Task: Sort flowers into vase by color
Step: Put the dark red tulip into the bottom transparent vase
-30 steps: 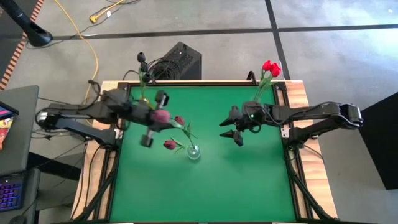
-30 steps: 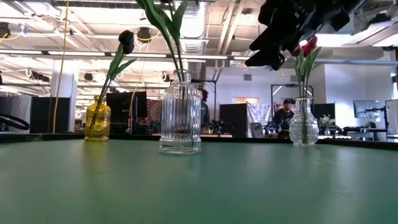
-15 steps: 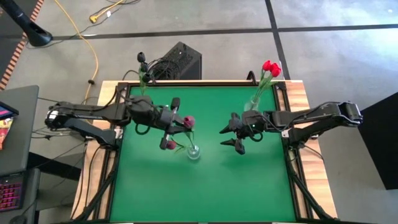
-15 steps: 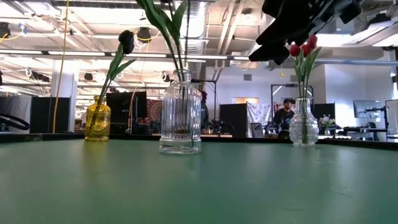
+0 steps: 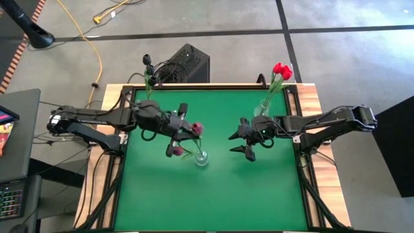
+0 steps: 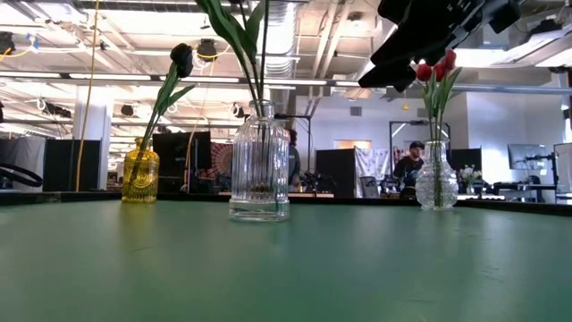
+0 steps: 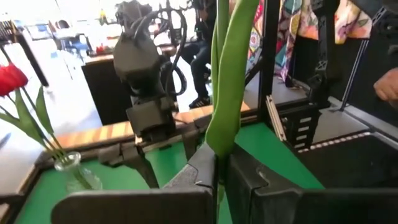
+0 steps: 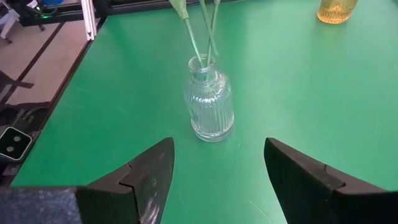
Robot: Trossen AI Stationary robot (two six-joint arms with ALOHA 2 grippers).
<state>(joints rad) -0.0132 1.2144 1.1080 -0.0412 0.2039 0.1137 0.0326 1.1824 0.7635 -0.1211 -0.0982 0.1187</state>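
My left gripper (image 5: 183, 129) is shut on a crimson tulip (image 5: 196, 127) just left of the clear ribbed vase (image 5: 201, 157) at mid-table. Another crimson tulip head (image 5: 176, 151) leans out of that vase, and the right wrist view shows two green stems (image 8: 200, 34) entering its neck (image 8: 204, 62) and a third ending just outside it. My right gripper (image 5: 241, 143) is open, right of the vase and facing it. A yellow vase (image 6: 140, 174) at the far left holds a near-black tulip (image 6: 181, 58). A clear vase (image 6: 435, 179) at the far right holds red tulips (image 6: 433, 67). My left gripper (image 7: 219, 165) pinches the crimson tulip's green stem and leaf (image 7: 219, 140) between its two fingers, which lie across the stem. The stem stands about upright in the hold. Its head is outside the left wrist view, and where its lower end sits is hidden below the fingers.
The green table top (image 5: 213, 194) is bare toward the near edge. Wooden rails (image 5: 310, 97) run along its left and right sides. A black box (image 5: 187, 61) and cables lie beyond the far edge. A person (image 6: 409, 165) sits in the room behind.
My left gripper has carried the crimson tulip toward the table's right, up to the middle vase, and is still moving. In the low view one more upright stem now stands above that vase. My right gripper has shifted slightly toward the near edge.
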